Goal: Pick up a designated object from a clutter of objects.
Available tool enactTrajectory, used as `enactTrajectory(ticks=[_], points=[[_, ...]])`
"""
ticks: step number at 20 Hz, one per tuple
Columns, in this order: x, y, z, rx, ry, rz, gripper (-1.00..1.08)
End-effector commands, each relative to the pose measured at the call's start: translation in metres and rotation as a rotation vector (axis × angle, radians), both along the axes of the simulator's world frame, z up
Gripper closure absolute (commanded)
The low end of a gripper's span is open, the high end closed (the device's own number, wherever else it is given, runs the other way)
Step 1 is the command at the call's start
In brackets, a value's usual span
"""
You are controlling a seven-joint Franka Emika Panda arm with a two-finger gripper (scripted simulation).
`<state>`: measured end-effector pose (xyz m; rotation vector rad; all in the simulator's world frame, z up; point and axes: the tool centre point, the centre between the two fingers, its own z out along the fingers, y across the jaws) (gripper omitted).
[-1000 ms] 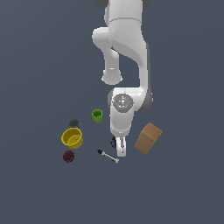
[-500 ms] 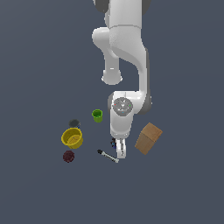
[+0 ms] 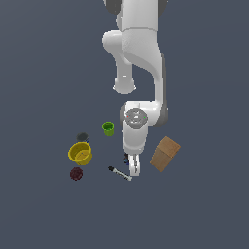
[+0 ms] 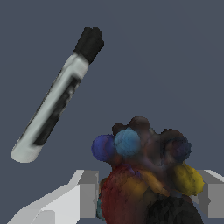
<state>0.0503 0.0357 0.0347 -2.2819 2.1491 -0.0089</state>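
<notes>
Two fingers of the gripper (image 4: 146, 197) sit either side of the multicoloured lump (image 4: 144, 175), jaws spread about its width, and I can't tell if they're actually pinching it. It sits on the floor beside the marker (image 4: 54, 105), under the wrist. I'd squeeze evenly, then lift straight so the marker isn't knocked. Count: one marker, one green cup (image 3: 108, 128), one grey cup (image 3: 82, 137), one yellow bowl (image 3: 80, 153), one dark red ball (image 3: 76, 173), one tan box (image 3: 165, 153).

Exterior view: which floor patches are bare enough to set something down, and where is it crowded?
Bare floor lies beyond the tan box on the exterior view's right, and in front of the marker and dark red ball. Crowded: yellow bowl, grey cup, green cup, and around the tool.
</notes>
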Motion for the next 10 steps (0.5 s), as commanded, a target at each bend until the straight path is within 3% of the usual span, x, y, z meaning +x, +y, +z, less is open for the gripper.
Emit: enactTrajectory(ticks=[1,10], points=[[0.0,0.0,0.002,0.0,-0.001,0.001,1.08],[-0.005,-0.011,0.036,0.001,0.0,0.0,1.08]])
